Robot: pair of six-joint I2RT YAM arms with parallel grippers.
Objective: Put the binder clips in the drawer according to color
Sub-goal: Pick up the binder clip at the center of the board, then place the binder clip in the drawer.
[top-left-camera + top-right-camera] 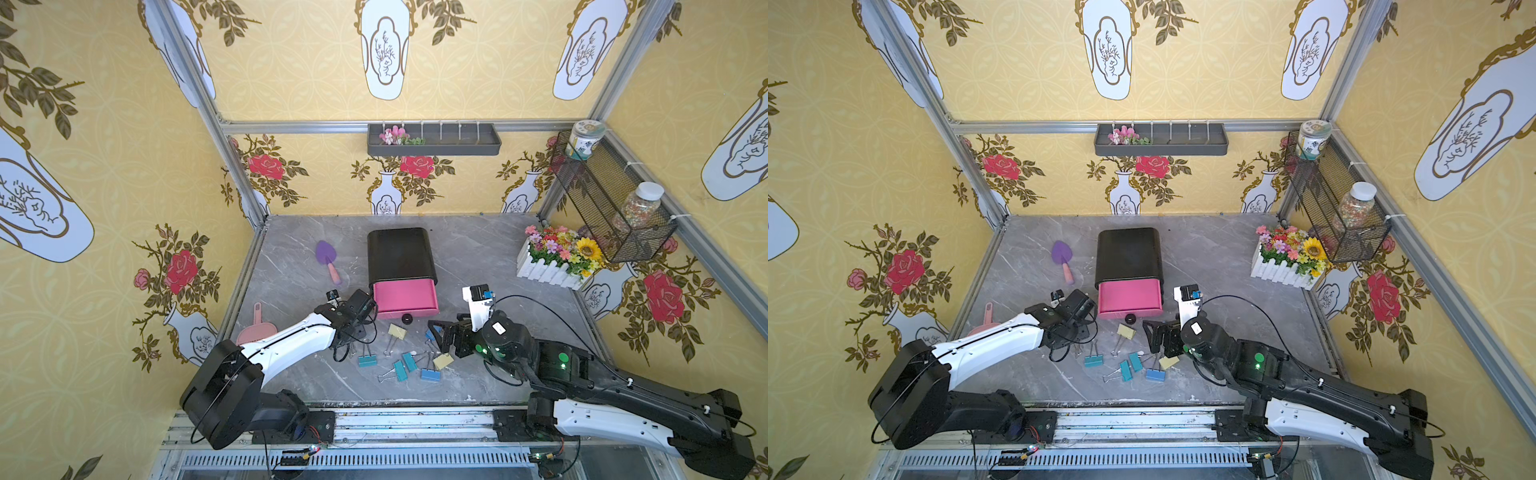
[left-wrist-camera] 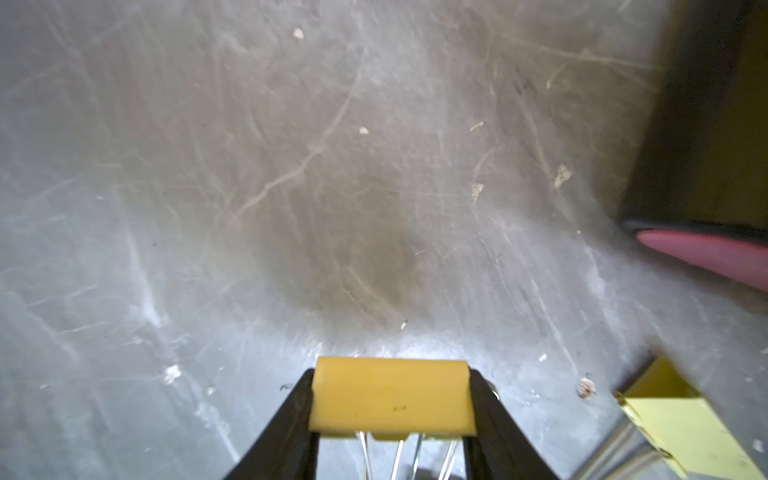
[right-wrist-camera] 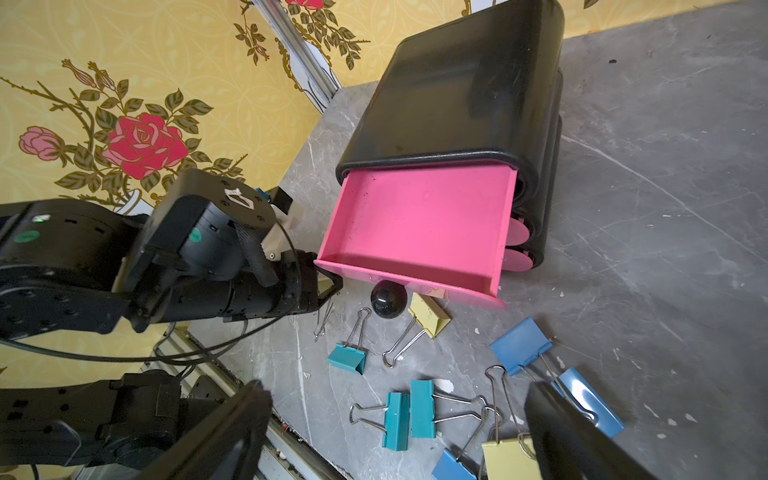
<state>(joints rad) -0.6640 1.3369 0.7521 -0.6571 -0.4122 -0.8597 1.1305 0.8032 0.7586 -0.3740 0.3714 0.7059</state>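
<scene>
Left gripper (image 2: pixel 392 376) jaws narrowed, pinching a pale yellow folding binder clip w/ silver wire handles (image 2: pixel 390 405); grip clear in left wrist view, hidden under the arm in both top views; to its right, black rounded cabinet (image 3: pixel 457 95), top pink drawer (image 3: pixel 415 220) pulled out; lower pink drawer fronts (image 3: pixel 519 232) show only in right wrist view; in front, teal clips (image 3: pixel 399 419) & blue clips (image 3: pixel 519 345) loose on grey marble tabletop (image 3: pixel 665 208); right gripper (image 3: pixel 397 388) jaws wide, holding nothing.

We count three yellow binder clips (image 3: pixel 430 318), three teal binder clips (image 3: pixel 347 360) and three blue binder clips (image 3: pixel 519 345). We also find one black cabinet (image 3: pixel 457 83) with three pink drawers (image 3: pixel 419 224), one purple trowel (image 1: pixel 325 252), one pink scoop (image 1: pixel 255 328), one flower box (image 1: pixel 544 272), two jars (image 1: pixel 585 139).
</scene>
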